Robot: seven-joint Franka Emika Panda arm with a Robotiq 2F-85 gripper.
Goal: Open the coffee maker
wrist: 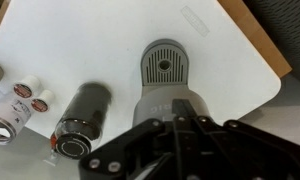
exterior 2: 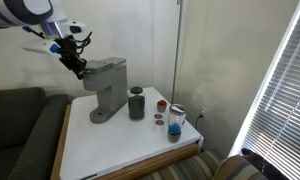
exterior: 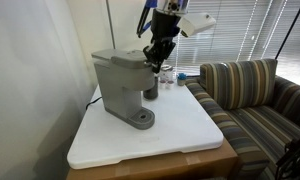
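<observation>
The grey boxy coffee maker (exterior: 118,82) stands on the white table top, and its hinged lid is down in both exterior views (exterior 2: 106,84). In the wrist view I look straight down on its top and its round drip base (wrist: 165,64). My gripper (exterior: 156,58) hangs at the front edge of the lid, over the drip base side (exterior 2: 78,66). In the wrist view the fingers (wrist: 180,126) lie close together and appear shut, with their tips at the lid's front edge. I cannot tell whether they touch it.
A dark cylindrical canister (exterior 2: 137,103) stands right beside the machine (wrist: 82,113). Small jars (exterior 2: 175,122) stand further along the white table (exterior: 175,135), towards the wall. A striped sofa (exterior: 252,95) stands against one table edge.
</observation>
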